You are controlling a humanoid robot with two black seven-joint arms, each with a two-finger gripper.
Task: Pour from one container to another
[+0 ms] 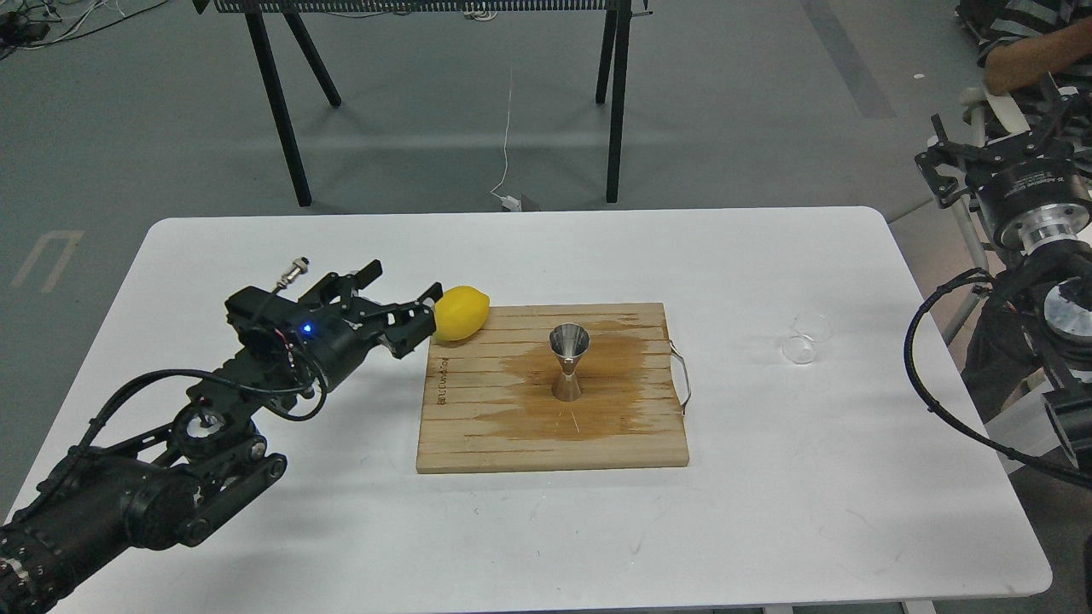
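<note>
The steel jigger (569, 362) stands upright in the middle of the wooden board (631, 435), on a dark wet patch. The small clear cup (805, 338) rests on the white table to the right of the board, apparently standing upright. My left gripper (399, 298) hovers open and empty left of the board, its fingertips just beside the lemon (461, 313). My right arm's far end (941, 164) sits off the table's right edge, well away from the cup; its fingers are spread wide open.
The lemon lies at the board's far left corner. A metal handle (684, 375) sticks out of the board's right side. A black-legged stand (290, 128) is behind the table, and a person (1024, 51) sits at the upper right.
</note>
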